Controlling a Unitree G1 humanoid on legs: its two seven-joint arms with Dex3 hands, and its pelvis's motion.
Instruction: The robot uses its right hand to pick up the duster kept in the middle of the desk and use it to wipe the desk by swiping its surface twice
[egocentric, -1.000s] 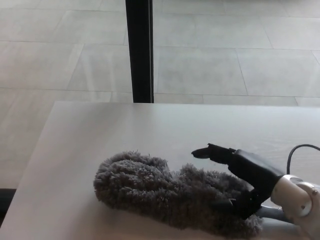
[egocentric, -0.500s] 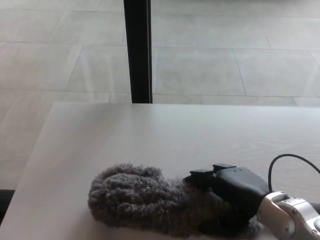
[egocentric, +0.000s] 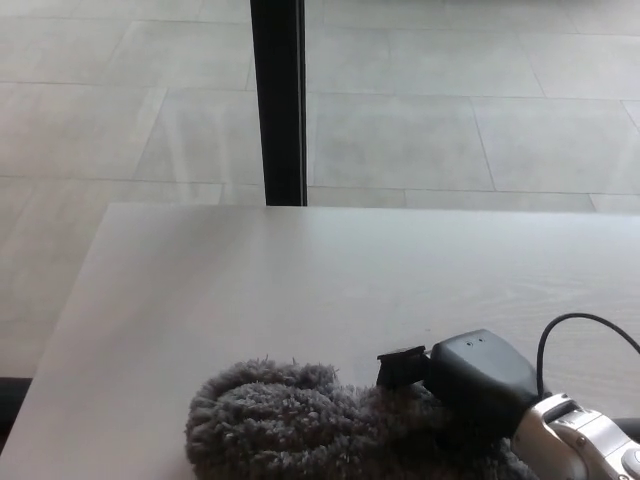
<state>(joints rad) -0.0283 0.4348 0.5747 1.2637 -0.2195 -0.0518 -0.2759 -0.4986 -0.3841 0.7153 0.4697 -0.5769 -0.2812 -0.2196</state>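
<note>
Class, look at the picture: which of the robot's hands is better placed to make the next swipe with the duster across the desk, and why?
The right. The right hand is already down on the grey duster at the near edge of the desk, apparently gripping it. The left hand is not in view.

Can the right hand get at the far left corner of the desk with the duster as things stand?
Probably yes: the right hand grips the duster, and the desk looks bare toward that corner.

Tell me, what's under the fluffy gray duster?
The fluffy gray duster lies on the pale desk, so desk is beneath it. The right hand rests on its right end. The duster's handle is covered, so I cannot see it.
</note>
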